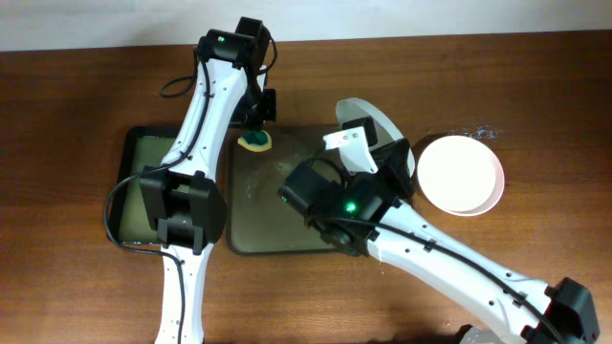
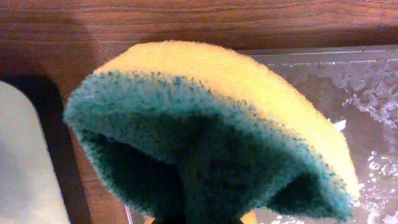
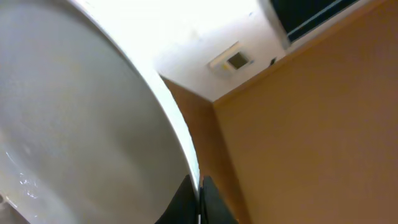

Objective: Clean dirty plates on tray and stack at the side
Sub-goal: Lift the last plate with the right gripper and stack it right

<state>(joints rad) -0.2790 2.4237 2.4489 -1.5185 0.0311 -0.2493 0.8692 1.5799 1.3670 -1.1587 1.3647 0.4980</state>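
Pinches a yellow-and-green sponge (image 2: 211, 143) in the left gripper (image 1: 254, 134) at the far rim of the tray (image 1: 266, 222), the fingers buried behind the foam in the wrist view. Clamps the right gripper (image 3: 200, 194) on the rim of a tilted plate (image 1: 384, 126) over the tray's far right corner, half hidden under the arm overhead, cropped in the wrist view. Shows the other plates (image 1: 461, 175) on the table (image 1: 76, 86) right of the tray, count unreadable.

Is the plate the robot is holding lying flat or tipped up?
Tipped up. The right gripper holds the plate by its rim, standing steeply on edge; the wrist camera looks past it to the ceiling.
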